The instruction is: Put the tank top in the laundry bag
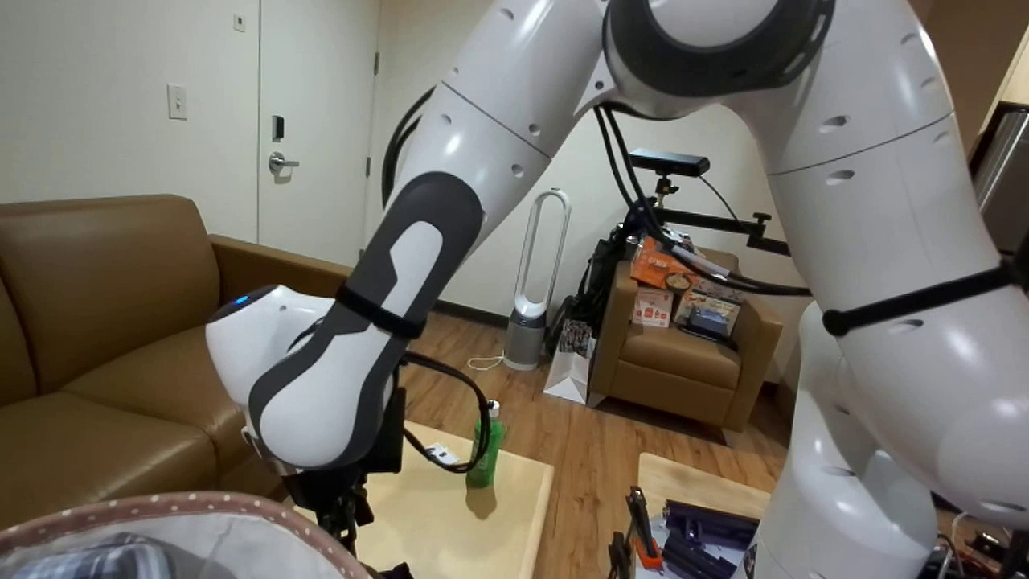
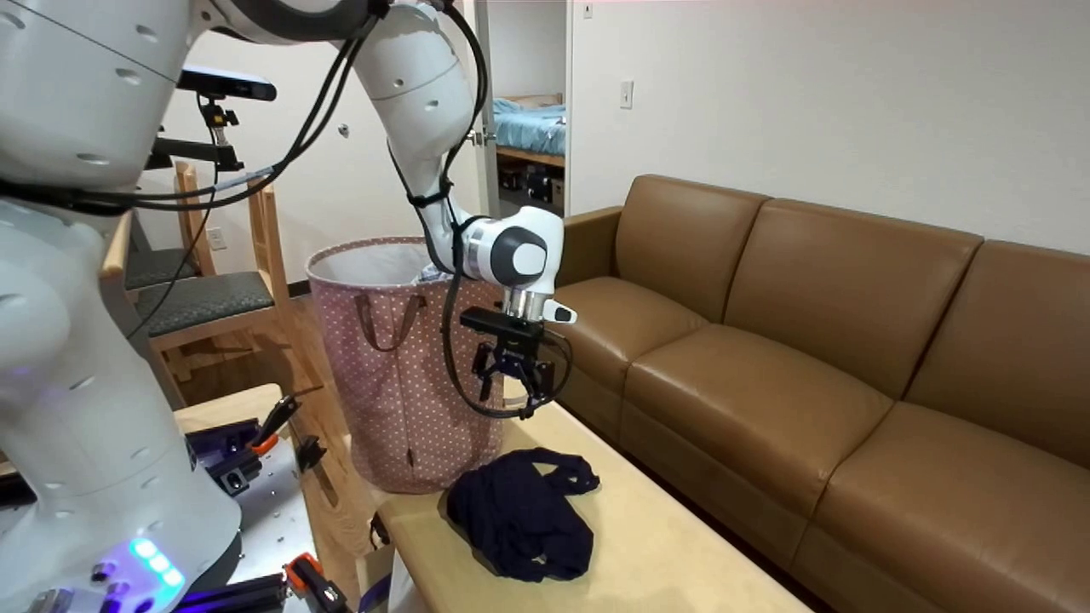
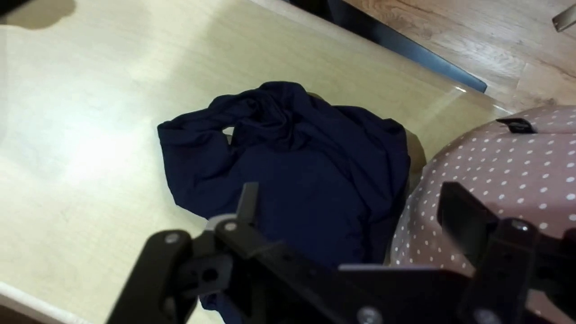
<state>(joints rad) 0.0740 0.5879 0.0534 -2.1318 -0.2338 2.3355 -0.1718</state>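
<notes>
The dark navy tank top (image 2: 524,515) lies crumpled on the light wooden table (image 2: 664,545); it shows large in the wrist view (image 3: 310,180), and only a dark scrap of it (image 1: 397,572) shows in an exterior view. The laundry bag (image 2: 409,375) is tall, pink with white dots, pale inside, and stands upright touching the tank top's side. Its rim (image 1: 201,503) and the plaid cloth inside show in an exterior view. My gripper (image 2: 509,400) is open and empty above the table, beside the bag; in the wrist view its fingers (image 3: 350,193) stand wide apart over the tank top and bag wall.
A green bottle (image 1: 486,450) and a small white card (image 1: 442,453) stand and lie on the table's far part. A brown sofa (image 2: 766,383) runs along the table's side. Tools and clamps (image 1: 691,539) lie on the robot's base table. Plaid cloth (image 1: 96,559) is in the bag.
</notes>
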